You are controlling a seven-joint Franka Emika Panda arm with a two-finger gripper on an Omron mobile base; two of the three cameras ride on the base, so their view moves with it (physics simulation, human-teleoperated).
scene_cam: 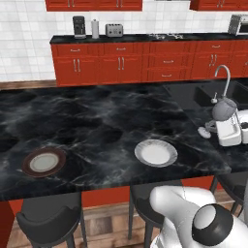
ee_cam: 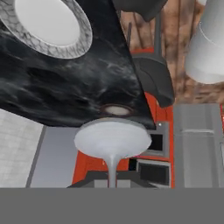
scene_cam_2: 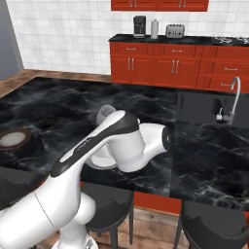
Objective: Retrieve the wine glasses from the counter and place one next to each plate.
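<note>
My gripper [scene_cam: 216, 128] is shut on the stem of a pale grey wine glass [scene_cam: 205, 131], low over the right part of the black island [scene_cam: 97, 121], beside the sink. In the hand view the glass [ee_cam: 113, 139] widens out from its stem straight ahead of the hidden fingertips. A grey-rimmed pale plate [scene_cam: 156, 152] lies just left of the glass and appears again in the hand view [ee_cam: 48, 24]. A brown-rimmed plate [scene_cam: 43, 162] sits at the island's near left [scene_cam_2: 13, 139]. The counter [scene_cam: 145, 38] runs along the back wall.
A sink with a curved faucet [scene_cam: 224, 80] is set in the island's right end. Dark stools [scene_cam: 48, 218] stand along the near edge. A coffee machine [scene_cam: 79, 26] and toaster [scene_cam: 114, 30] sit on the back counter. My arm [scene_cam_2: 112, 146] covers part of the island.
</note>
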